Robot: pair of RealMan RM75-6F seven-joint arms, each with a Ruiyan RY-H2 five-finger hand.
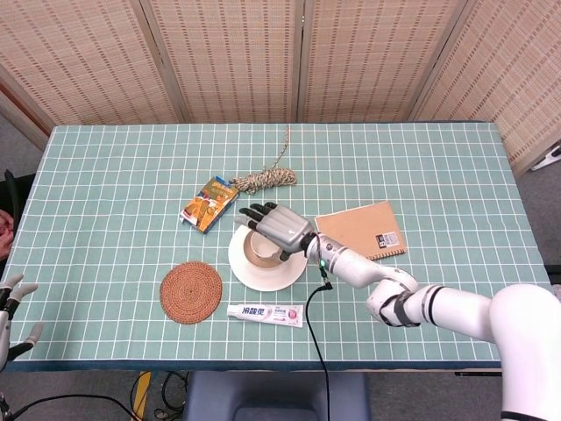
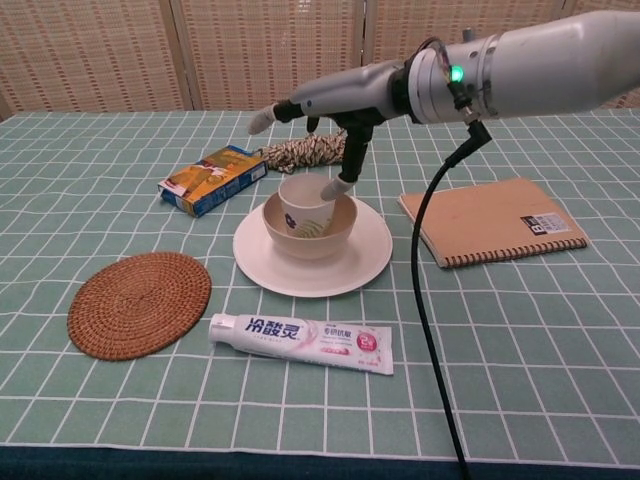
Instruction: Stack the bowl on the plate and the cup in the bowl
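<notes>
Head view: high, looking steeply down on the whole table (image 1: 105, 167), screens at 12 o'clock. Chest view: low, near the front edge, facing 12 o'clock, closer. Both share the plate (image 1: 244, 267) (image 2: 375, 255) and, probably, the same surrounding table middle.

Plate (image 2: 372, 257): I see it white and round, flat on the table, centre of the chest view.
Bowl (image 2: 340, 224): cream, upright, sitting in the middle of the plate.
Cup (image 2: 303, 205): I see it white with a green print, upright inside the bowl.
</notes>
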